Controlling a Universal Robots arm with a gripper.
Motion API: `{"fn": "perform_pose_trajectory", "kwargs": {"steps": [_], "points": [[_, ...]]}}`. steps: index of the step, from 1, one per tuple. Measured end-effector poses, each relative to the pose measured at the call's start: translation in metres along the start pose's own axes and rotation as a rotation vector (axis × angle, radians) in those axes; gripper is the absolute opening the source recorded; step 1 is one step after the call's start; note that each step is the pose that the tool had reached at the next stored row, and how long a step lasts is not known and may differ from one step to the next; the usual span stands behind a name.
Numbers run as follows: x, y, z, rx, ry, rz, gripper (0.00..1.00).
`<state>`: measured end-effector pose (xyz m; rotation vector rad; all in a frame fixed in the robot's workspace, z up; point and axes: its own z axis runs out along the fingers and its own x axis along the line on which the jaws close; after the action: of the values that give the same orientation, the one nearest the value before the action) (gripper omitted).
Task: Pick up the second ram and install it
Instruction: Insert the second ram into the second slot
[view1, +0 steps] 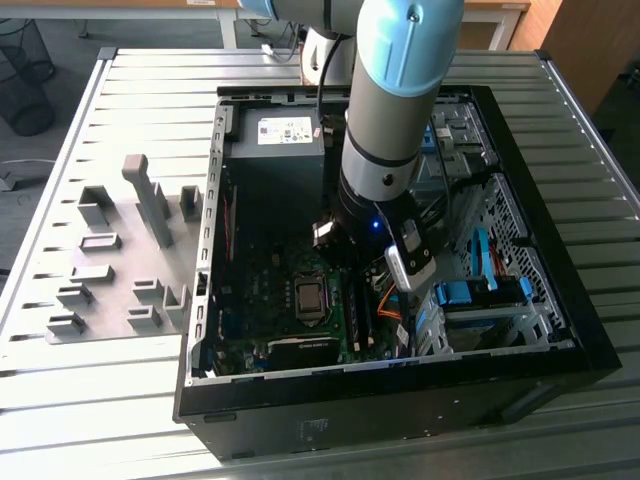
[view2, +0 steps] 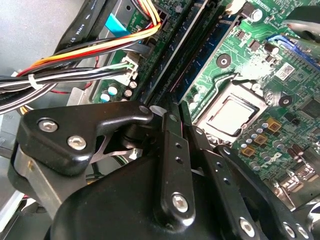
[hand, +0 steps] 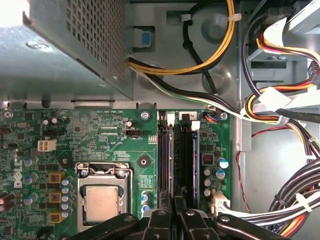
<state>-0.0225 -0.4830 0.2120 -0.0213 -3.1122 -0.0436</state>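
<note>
The claw (hand: 175, 215) is down inside the open computer case (view1: 585, 345) that lies on the slatted counter (view1: 150, 100), poised right over the memory slots. In both wrist views its two black fingers (view2: 172, 150) are drawn nearly together. A thin edge runs straight out ahead from between them, so I take them to be clamped on the second ram (hand: 172, 160), held edge-up along one long black slot rail. Whether it is seated or only resting on the rail, I can't say from here.

Just to one side of the claw sits the CPU socket (hand: 102, 200) with its metal frame. On the other side, close by, a blue-edged strip (hand: 197, 155) lies along the neighbouring slot. Beyond that hang bundles of coloured cables (hand: 280, 115), clear of the claw.

The stick looks like a light thing, a stiff thin board, but not one to be rough with. It would snap or crack if bent across its length, and the small chips on its faces and the contacts along its lower edge want no squeezing or scraping. The sensible hold, I'd judge, is across the two flat faces near the middle of the top edge. That keeps it balanced and upright, and any push goes straight down into the slot rather than twisting it.
</note>
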Motion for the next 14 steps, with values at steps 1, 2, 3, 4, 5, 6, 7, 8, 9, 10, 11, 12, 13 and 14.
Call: {"fn": "perform_pose_trajectory", "kwargs": {"steps": [1,2,3,4,5,6,7,8,9,10,11,12,13,14], "points": [[0.0000,0.0000,0.0007,-0.0001,0.0000,0.000,0.14],[0.0000,0.0000,0.0013,0.0000,-0.0001,0.000,0.14],[0.0000,-0.0001,0.0016,0.0002,0.0000,0.000,0.14],[0.0000,-0.0001,0.0016,0.0003,0.0000,0.000,0.14],[0.0000,-0.0001,0.0016,0.0004,0.0001,0.000,0.14],[0.0000,-0.0001,0.0016,0.0004,0.0000,0.000,0.14],[0.0000,-0.0001,0.0017,0.0003,0.0000,0.000,0.14],[0.0000,-0.0001,0.0017,0.0002,0.0000,0.000,0.14],[0.0000,-0.0001,0.0017,0.0003,0.0000,0.000,0.14],[0.0000,-0.0001,0.0018,0.0003,0.0000,0.000,0.14],[0.0000,-0.0002,0.0018,0.0005,0.0000,0.000,0.15],[0.0000,-0.0002,0.0017,0.0005,0.0000,0.000,0.15],[0.0000,-0.0001,0.0018,0.0003,0.0000,0.000,0.15],[0.0000,-0.0001,0.0017,0.0001,0.0000,0.000,0.21]]}}
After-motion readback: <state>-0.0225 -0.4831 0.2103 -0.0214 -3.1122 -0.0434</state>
